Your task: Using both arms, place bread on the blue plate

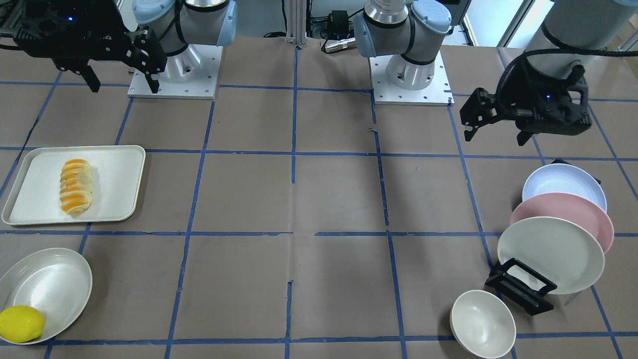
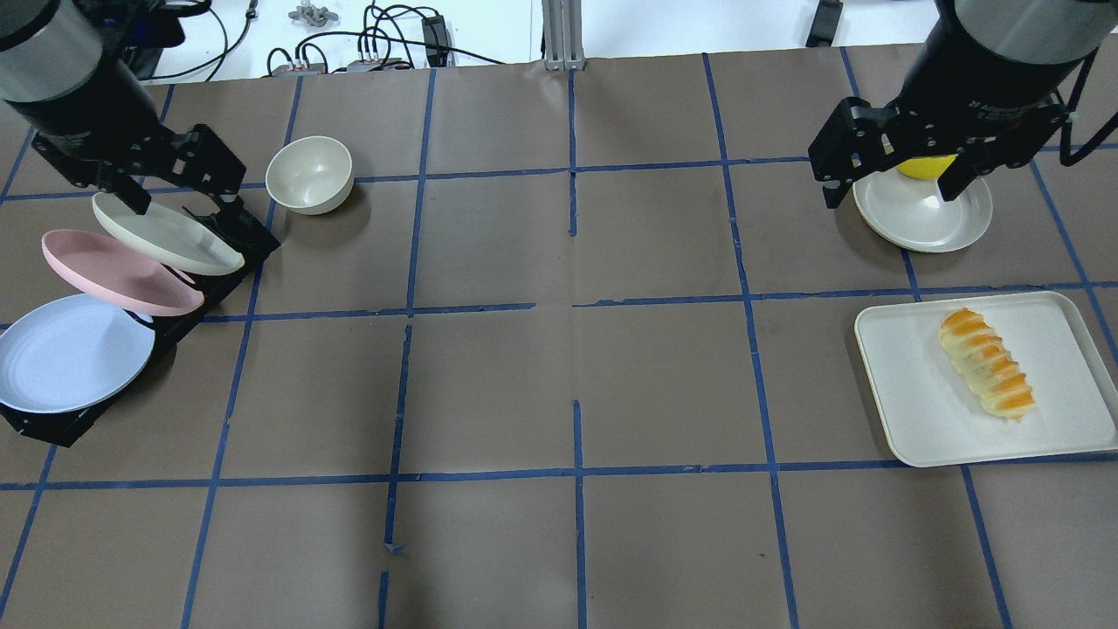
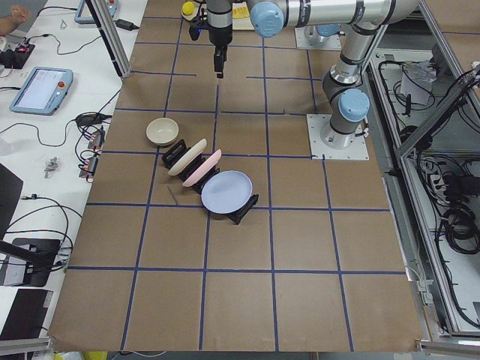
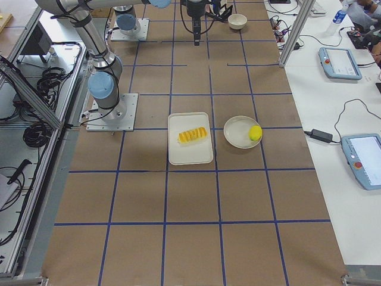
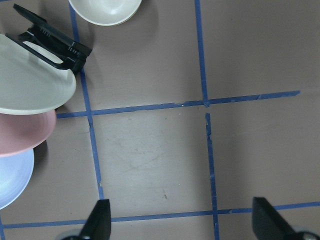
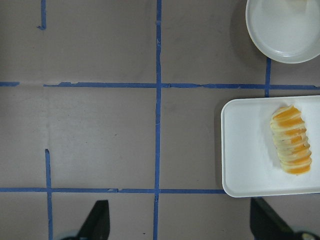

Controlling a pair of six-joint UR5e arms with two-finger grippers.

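Note:
The bread, an orange and cream striped roll, lies on a white tray; it also shows in the overhead view and the right wrist view. The blue plate leans in a black rack, the plate nearest the robot. My left gripper is open and empty, in the air above the table beside the rack, its fingertips wide apart. My right gripper is open and empty, high above the table, apart from the tray; in the overhead view it overlaps the lemon dish.
A pink plate and a cream plate lean in the same rack beyond the blue one. A cream bowl stands by the rack's end. A shallow white dish holds a yellow lemon beyond the tray.

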